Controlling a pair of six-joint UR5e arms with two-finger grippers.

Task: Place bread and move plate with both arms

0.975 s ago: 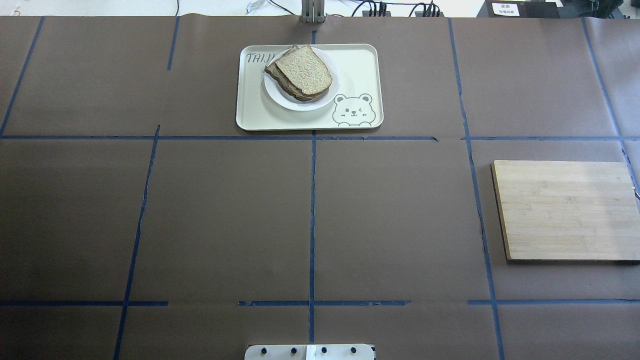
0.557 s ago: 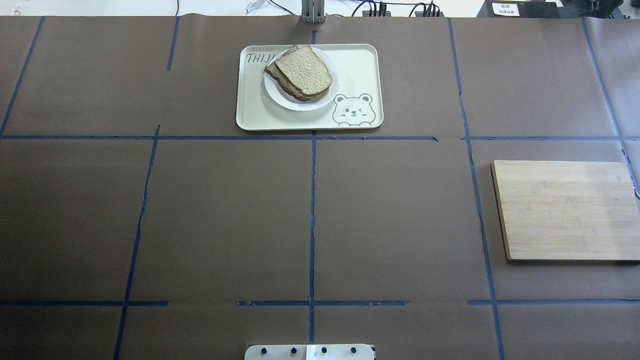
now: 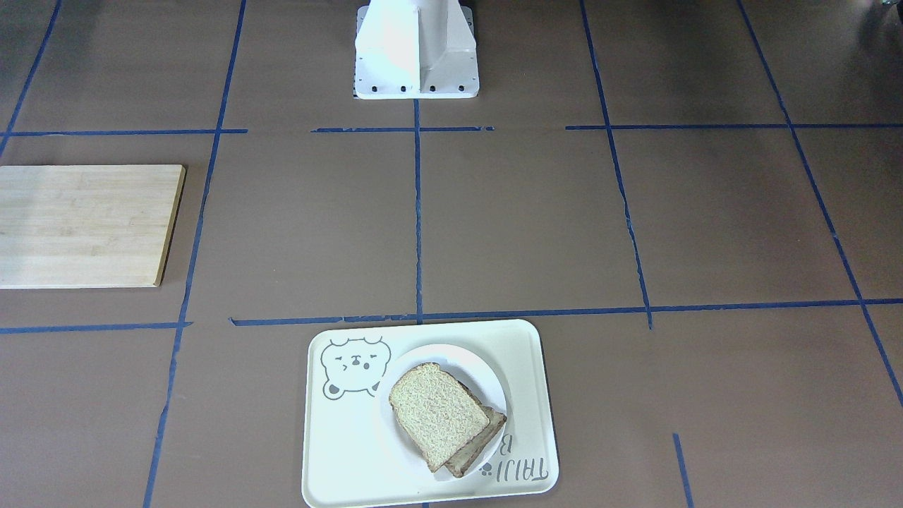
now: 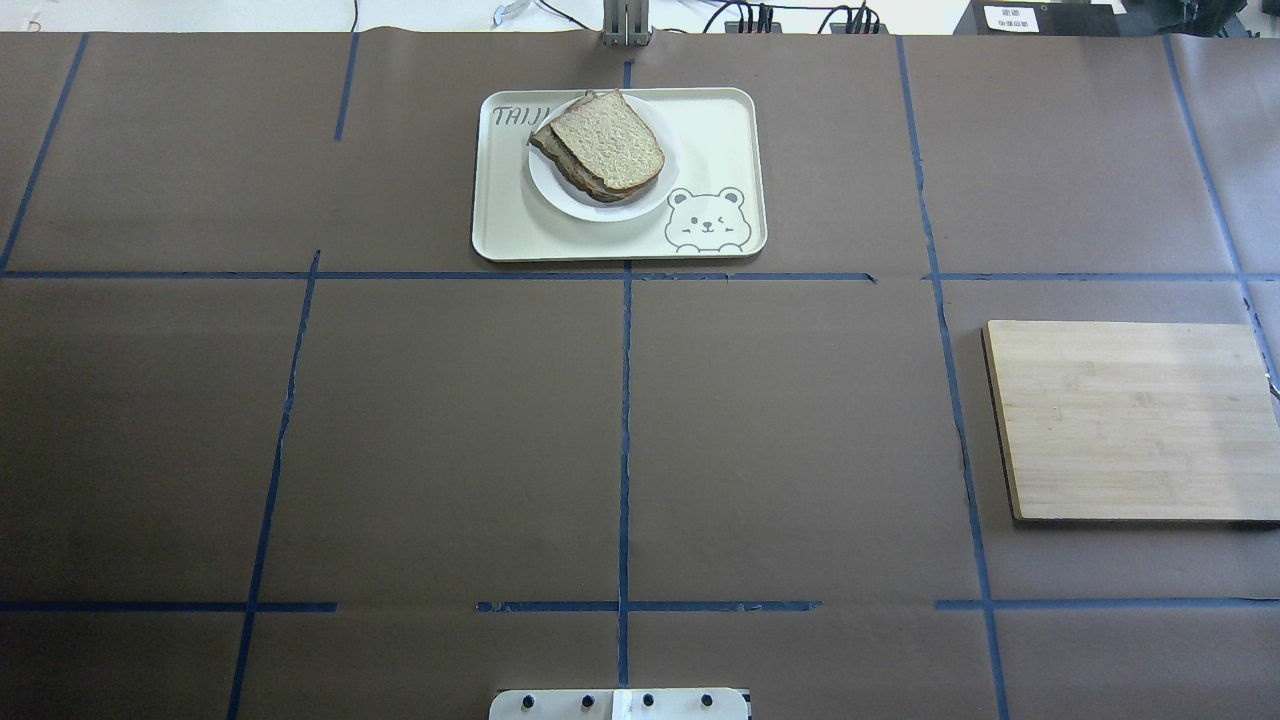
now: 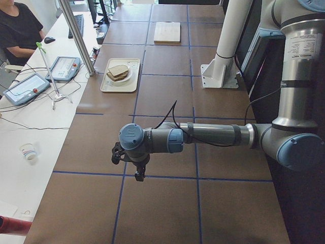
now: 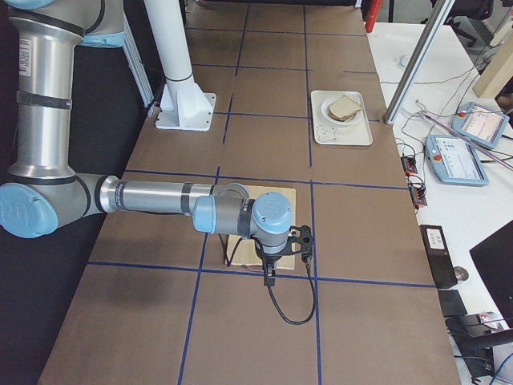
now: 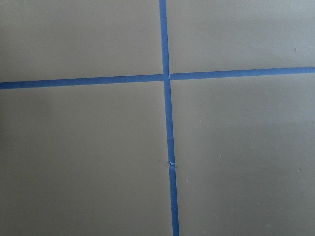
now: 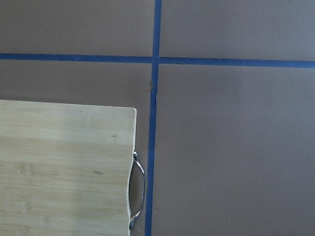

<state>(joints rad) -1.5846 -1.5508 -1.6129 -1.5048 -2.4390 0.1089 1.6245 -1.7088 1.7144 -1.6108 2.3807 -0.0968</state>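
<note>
Two wholemeal slices of bread (image 4: 608, 140) lie stacked on the small white plate (image 4: 640, 205), which sits on the cream bear tray (image 4: 720, 130) at the table's far middle. The front-facing view shows the bread (image 3: 437, 413) and the plate (image 3: 423, 356) too. The left gripper (image 5: 137, 175) shows only in the exterior left view, hanging over bare table far from the tray; it is open. The right gripper (image 6: 268, 279) shows only in the exterior right view, over the near edge of the cutting board; it is open too.
A bamboo cutting board (image 4: 1130, 420) with a metal handle lies at the right side, also in the right wrist view (image 8: 64, 167). The white pedestal (image 3: 416, 49) stands at the robot's side. Blue tape lines cross the brown table. An operator sits at the side desk.
</note>
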